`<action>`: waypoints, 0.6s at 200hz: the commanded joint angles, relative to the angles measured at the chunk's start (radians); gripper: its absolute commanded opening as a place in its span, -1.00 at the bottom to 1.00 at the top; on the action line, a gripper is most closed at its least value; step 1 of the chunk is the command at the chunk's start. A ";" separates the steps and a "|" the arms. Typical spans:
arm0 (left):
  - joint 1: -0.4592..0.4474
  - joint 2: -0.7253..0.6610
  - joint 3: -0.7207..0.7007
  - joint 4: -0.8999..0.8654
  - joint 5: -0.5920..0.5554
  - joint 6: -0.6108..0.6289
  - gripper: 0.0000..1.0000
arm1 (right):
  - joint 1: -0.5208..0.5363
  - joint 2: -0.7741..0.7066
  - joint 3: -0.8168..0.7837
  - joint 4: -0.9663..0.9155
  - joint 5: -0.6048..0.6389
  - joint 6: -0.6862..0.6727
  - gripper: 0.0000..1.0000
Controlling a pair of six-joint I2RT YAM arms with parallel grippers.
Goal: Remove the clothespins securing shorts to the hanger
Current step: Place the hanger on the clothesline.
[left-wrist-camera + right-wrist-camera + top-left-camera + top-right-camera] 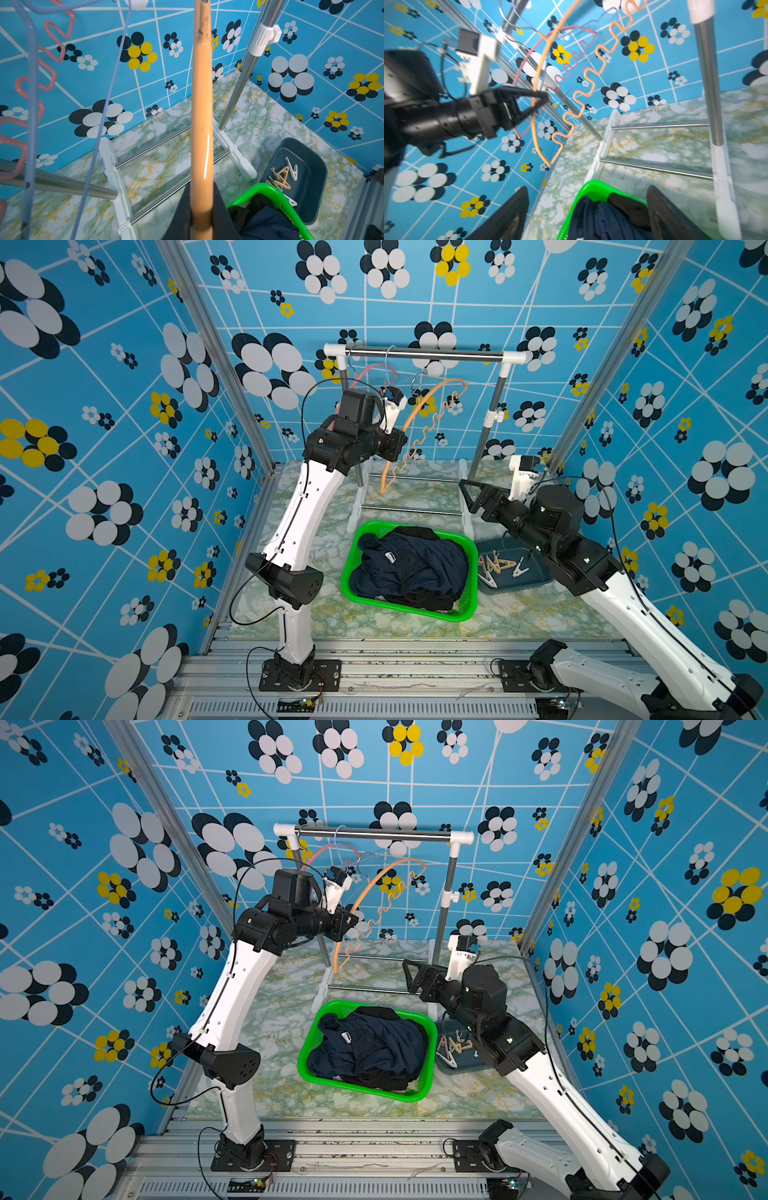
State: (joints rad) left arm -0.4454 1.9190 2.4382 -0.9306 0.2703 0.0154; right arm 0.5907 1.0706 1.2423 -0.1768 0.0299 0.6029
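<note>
In both top views the left pincer (400,443) is raised beside the rack (424,353) and clenched on the curved arm of the orange hanger (415,406), which is off the rail. The right pincer (468,491) sits nearly as high near the rack's right leg, jaws spread and holding nothing. The shorts (415,568) lie heaped in the green basket (348,572) on the worktop (519,622), navy on top with black beneath. Just beside the basket, tan and white clothespins (500,567) lie loose in the grey tray (528,578).

In the left wrist view the orange hanger (201,104) runs straight between the pincer's dark fingers (178,218), gripped. A pink hanger (49,68) and a lilac hanger (31,104) hang next to it. The clothespins (284,174) show in the tray (311,187), which touches the basket (270,189).

In the right wrist view that pincer's own fingers (512,216) stand wide apart. Beyond them are the basket rim (593,187) and the shorts (602,218). The left pincer (540,99) is clamped on the orange hanger (589,83), with the pink hanger (571,60) behind it.
</note>
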 commanded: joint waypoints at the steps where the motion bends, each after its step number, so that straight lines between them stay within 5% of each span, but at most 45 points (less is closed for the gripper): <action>1: -0.005 -0.064 -0.057 0.080 0.015 -0.002 -1.00 | -0.008 0.100 0.131 0.092 -0.117 -0.027 0.66; 80: -0.043 -0.153 -0.182 0.155 -0.023 0.000 -1.00 | -0.008 0.422 0.409 0.168 -0.199 0.118 0.13; 120: -0.058 -0.193 -0.237 0.181 -0.041 0.014 -1.00 | -0.008 0.529 0.493 0.184 -0.238 0.165 0.03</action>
State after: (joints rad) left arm -0.4915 1.7859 2.2223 -0.8272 0.2459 0.0158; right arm 0.5858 1.5616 1.6657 -0.0399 -0.1669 0.7227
